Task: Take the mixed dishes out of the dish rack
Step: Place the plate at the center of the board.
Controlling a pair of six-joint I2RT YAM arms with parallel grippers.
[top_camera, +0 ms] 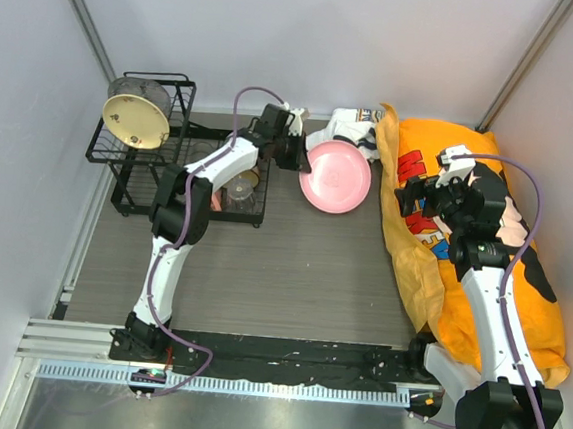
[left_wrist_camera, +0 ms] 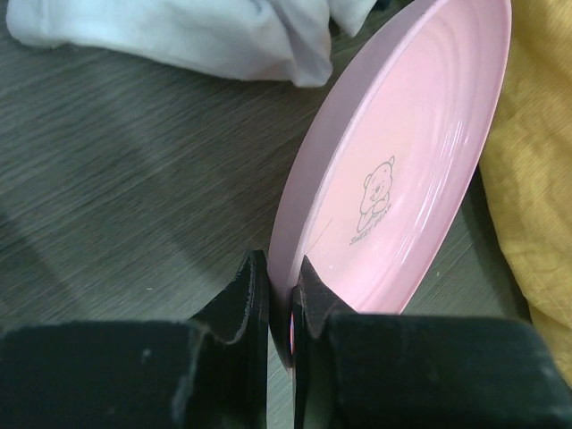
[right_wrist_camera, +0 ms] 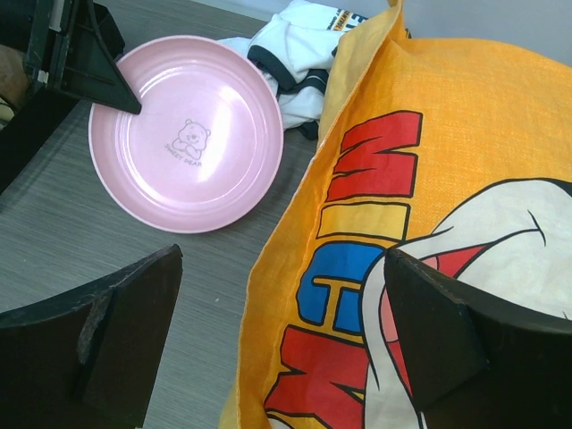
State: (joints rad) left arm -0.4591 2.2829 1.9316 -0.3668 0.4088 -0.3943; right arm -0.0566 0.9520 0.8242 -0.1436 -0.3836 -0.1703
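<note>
The large pink plate [top_camera: 336, 177] with a small bear print is pinched at its left rim by my left gripper [top_camera: 298, 155], right of the dish rack [top_camera: 140, 167]. In the left wrist view the gripper [left_wrist_camera: 281, 286] is shut on the plate's rim [left_wrist_camera: 402, 152], and the plate is tilted over the grey table. A tan shallow dish [top_camera: 134, 121] stands on edge in the rack's upper basket. A clear glass cup [top_camera: 238, 198] sits in the lower tray, partly hidden by the left arm. My right gripper [top_camera: 430, 199] hangs open over the orange bag, holding nothing [right_wrist_camera: 286, 331]; the plate [right_wrist_camera: 188, 134] lies to its upper left.
A big orange bag with a cartoon print [top_camera: 486, 232] covers the right side of the table. A crumpled white cloth [top_camera: 349, 128] lies just behind the plate. Walls close in the table at the left, back and right.
</note>
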